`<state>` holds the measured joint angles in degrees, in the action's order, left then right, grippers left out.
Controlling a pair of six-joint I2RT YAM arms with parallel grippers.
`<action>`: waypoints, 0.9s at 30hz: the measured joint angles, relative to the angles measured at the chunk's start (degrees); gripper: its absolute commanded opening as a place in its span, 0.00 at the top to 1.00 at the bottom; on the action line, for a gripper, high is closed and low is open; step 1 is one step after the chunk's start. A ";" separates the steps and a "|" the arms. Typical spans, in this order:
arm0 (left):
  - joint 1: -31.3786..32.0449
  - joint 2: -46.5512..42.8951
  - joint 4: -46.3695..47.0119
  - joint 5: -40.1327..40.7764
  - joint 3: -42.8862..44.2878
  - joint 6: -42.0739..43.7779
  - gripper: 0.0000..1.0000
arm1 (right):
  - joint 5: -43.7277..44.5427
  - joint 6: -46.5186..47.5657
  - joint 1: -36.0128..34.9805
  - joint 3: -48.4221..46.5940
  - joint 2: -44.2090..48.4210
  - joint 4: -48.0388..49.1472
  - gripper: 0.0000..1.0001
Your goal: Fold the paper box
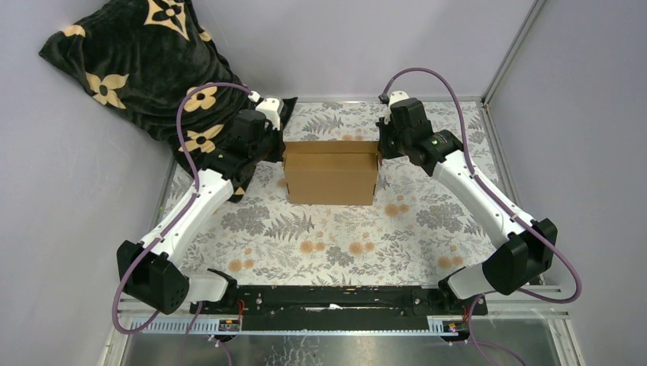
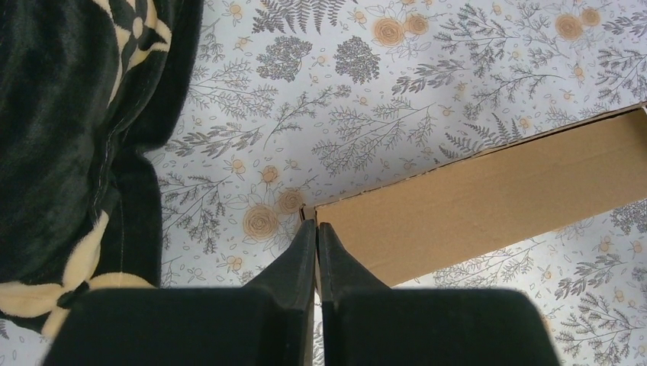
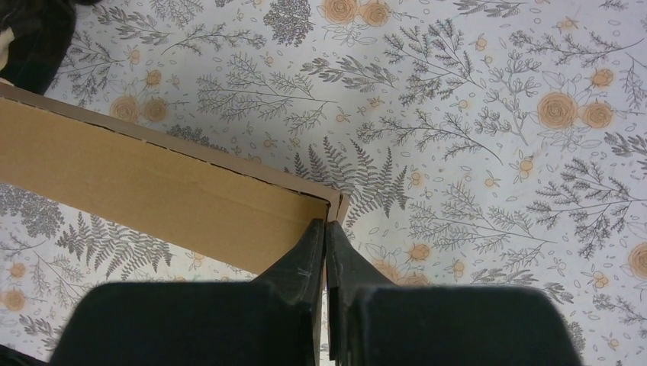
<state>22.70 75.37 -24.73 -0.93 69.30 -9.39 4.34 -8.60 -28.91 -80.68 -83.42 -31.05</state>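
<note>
The paper box is plain brown cardboard, folded into a rectangular shape, standing at the middle back of the floral table. My left gripper is shut on the box's left end wall; in the left wrist view the fingers pinch the thin cardboard edge, with the box stretching off to the right. My right gripper is shut on the right end wall; in the right wrist view it clamps the corner flap, with the box running left.
A black blanket with cream flower prints lies bunched at the back left, close behind my left arm; it also fills the left of the left wrist view. The floral tablecloth covers the table. Grey walls stand around it.
</note>
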 measured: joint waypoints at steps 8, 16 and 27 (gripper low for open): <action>0.79 0.04 -1.40 1.60 0.61 -1.64 0.96 | 1.03 -2.95 -0.35 -1.51 -0.74 -1.88 1.00; 1.70 0.04 -2.60 3.21 1.11 -2.62 0.96 | 1.49 -6.14 -0.35 -2.40 -1.25 -2.99 1.00; 2.36 0.13 -3.08 4.42 1.40 -3.78 0.97 | 4.11 -8.24 -1.42 -2.27 -1.25 -2.95 1.00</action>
<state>25.06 75.50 -27.81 3.49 70.70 -13.17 8.45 -16.84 -30.33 -82.96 -84.66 -34.00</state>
